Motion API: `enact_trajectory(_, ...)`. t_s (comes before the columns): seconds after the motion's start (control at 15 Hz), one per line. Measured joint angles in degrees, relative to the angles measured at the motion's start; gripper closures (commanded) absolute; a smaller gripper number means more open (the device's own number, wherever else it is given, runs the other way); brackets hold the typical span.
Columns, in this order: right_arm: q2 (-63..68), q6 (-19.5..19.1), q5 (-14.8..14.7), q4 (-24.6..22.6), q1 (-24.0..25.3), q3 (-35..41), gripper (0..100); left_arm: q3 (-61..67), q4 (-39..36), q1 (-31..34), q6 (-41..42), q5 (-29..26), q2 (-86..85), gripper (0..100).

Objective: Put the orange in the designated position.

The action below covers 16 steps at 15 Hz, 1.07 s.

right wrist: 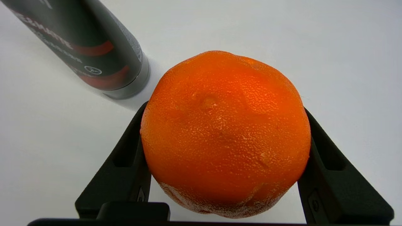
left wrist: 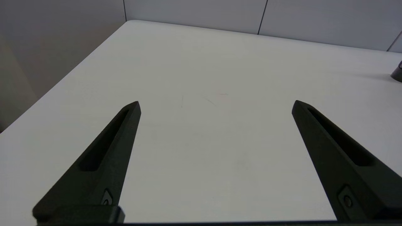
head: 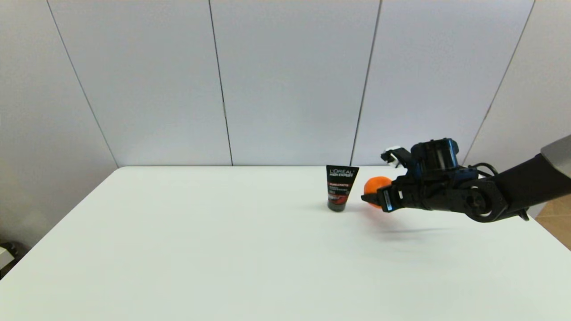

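Head view: the right arm reaches in from the right side over the far part of the white worktop (head: 223, 249), and the right claw (head: 379, 196) is clamped on the orange (head: 377, 183). The orange sits just to the right of an upright black tube (head: 341, 187) with a red band, close beside it with a narrow gap showing between them. A soft shadow lies on the worktop under the arm. Whether the orange rests on the surface or hangs slightly above it cannot be told from here. The left arm does not show in this view.

Left wrist view: the left claw (left wrist: 216, 105) hovers over bare worktop (left wrist: 220, 62) with its two black fingers (left wrist: 106, 150) spread wide apart and nothing between them. The base of the tube (left wrist: 397, 72) just peeks in at the edge.

Right wrist view: the orange (right wrist: 226, 135) fills the space between the two black fingers (right wrist: 125, 163) of the right claw (right wrist: 224, 110), each finger pressed against one side of the fruit. Its skin is dimpled, with a pale patch on the side nearest the camera. The tube (right wrist: 94, 47) stands near the orange, its grey cap down on the worktop (right wrist: 282, 37).
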Motion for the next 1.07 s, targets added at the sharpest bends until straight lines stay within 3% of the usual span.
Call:
enact_trajectory(0.47,1.62,-0.30,0.20,-0.49,0.15,-1.16,100,0.00,0.00,0.00,0.00,-0.02,0.00,0)
enact_trajectory(0.53,1.66,-0.59,1.07,-0.44,0.15,-1.17,0,0.00,0.00,0.00,0.00,0.00,0.00,0)
enact_trajectory(0.73,1.62,-0.66,5.01,0.17,-0.02,-0.84,0,0.00,-0.02,0.00,-0.02,0.00,0.00,0)
enact_trajectory(1.07,1.40,-0.22,4.90,0.33,-0.09,-0.98,0,0.00,0.00,0.00,-0.02,0.00,0.00,0)
